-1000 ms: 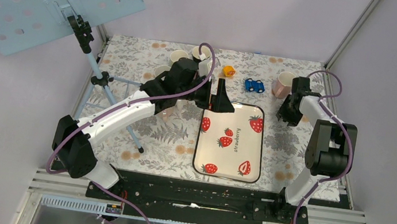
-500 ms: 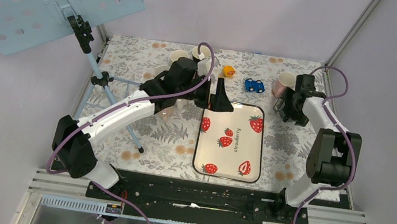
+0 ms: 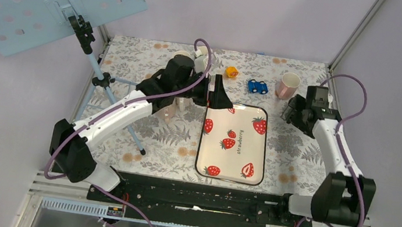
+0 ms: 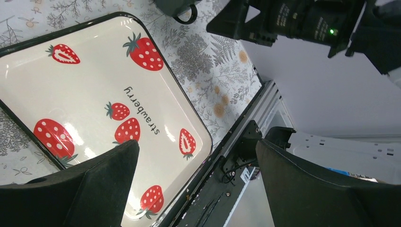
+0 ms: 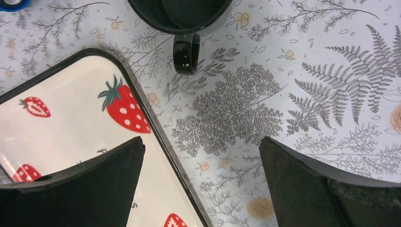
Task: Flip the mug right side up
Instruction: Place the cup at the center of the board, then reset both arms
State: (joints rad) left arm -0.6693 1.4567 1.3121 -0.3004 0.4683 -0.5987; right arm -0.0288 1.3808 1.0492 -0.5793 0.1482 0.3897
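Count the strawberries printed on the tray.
7 strawberries: far right corner, far edge, left edge, two in the middle, two along the near edge. The left gripper may hide more.

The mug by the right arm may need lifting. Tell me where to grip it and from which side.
Probably pinch the mug by its wall at the rim, coming from above: it stands mouth up, so one finger can go inside. Stay off the handle, which points toward the right gripper, open and nearest.

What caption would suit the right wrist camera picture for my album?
Open right end effector over floral cloth, strawberry tray to its left, mug ahead.
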